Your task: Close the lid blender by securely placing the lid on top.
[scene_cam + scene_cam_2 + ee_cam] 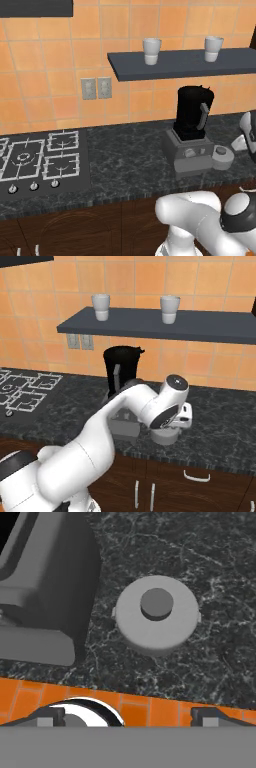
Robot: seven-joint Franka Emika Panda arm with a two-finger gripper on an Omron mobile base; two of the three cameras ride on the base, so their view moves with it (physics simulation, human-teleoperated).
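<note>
Nearest the hand camera, the gripper (128,718) showed its 2 finger tips spread wide with nothing between them, poised above the lid (157,614). That grey lid lay flat on the dark counter (125,160), knob up, just beside the blender (191,131) base, probably set there so the jar could be reached. Its knob-up pose should let the jaws come straight down around it. The black jar stood upright and uncovered on its base; whether anything was inside could not be told. 2 white cups (152,51) sat on the shelf (180,64).
</note>
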